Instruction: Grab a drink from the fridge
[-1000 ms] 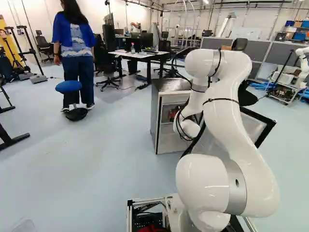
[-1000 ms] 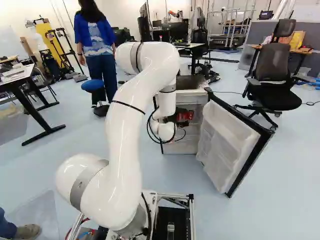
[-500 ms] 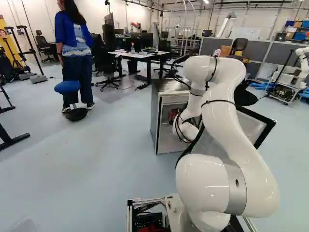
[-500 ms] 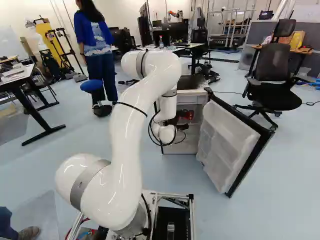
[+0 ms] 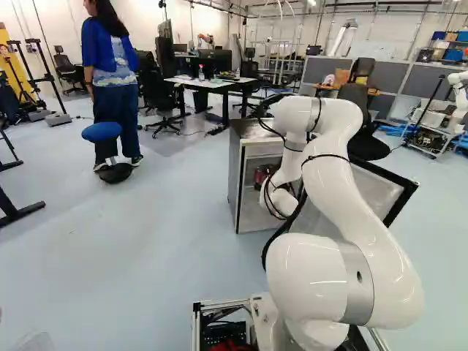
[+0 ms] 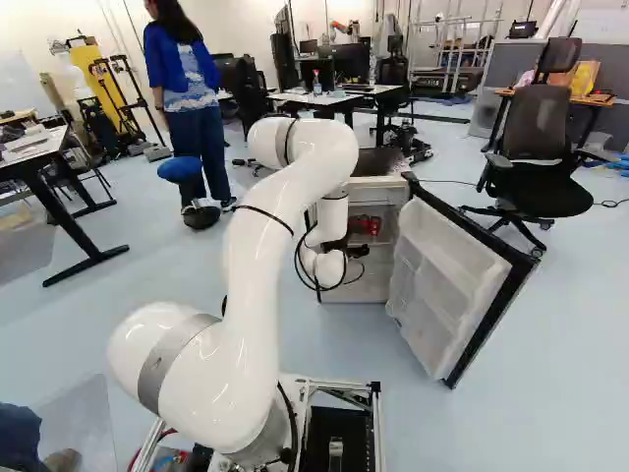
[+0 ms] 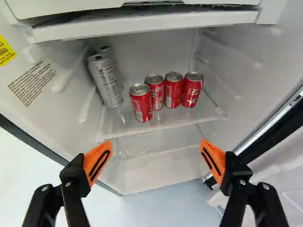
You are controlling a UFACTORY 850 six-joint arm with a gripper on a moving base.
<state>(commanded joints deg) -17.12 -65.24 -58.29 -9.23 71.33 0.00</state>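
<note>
Here we are at the open fridge [image 5: 234,175], my pincer [image 6: 356,252] spread wide and pinching nothing!
And there are the drinks, straight ahead, past my fingertips: four red cans [image 7: 140,103] upright on the clear shelf [image 7: 184,117], one out front near the shelf's edge, the other three lined up just behind it, side by side. Two taller silver cans [image 7: 106,80] stand next to them, one behind the other, over by the wall [image 7: 52,80] away from the door [image 6: 447,285]. Looking along my pincer [image 7: 156,144], I see its orange pads [image 7: 97,163] well apart, both short of that shelf, neither touching a can! The door hangs wide open, its moulded racks facing me, and my arm [image 6: 260,256] reaches toward the opening beside it.
</note>
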